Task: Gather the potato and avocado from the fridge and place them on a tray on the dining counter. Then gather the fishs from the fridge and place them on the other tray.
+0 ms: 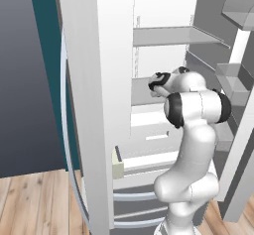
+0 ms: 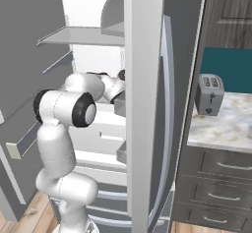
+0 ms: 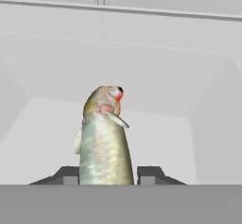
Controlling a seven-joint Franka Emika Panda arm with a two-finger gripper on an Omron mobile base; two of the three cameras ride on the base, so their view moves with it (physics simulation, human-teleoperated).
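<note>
A grey-green fish (image 3: 105,138) with a reddish head stands between my two dark fingertips (image 3: 149,175) in the hand view, its head pointing away from me. My gripper (image 3: 106,176) is shut on the fish's body. Around it are the white walls and floor of a compartment inside the fridge (image 1: 94,80). In the left base view my arm reaches into the open fridge at mid height, with the hand (image 1: 158,82) just above a white shelf. The right base view has the fridge (image 2: 145,104) door edge covering the hand.
Both fridge doors stand open on either side of my arm, with door bins (image 1: 233,83) on the right door. A grey shelf (image 1: 173,34) runs above the hand. A toaster (image 2: 209,95) sits on a marbled counter (image 2: 226,126) to the right, over dark drawers (image 2: 216,165).
</note>
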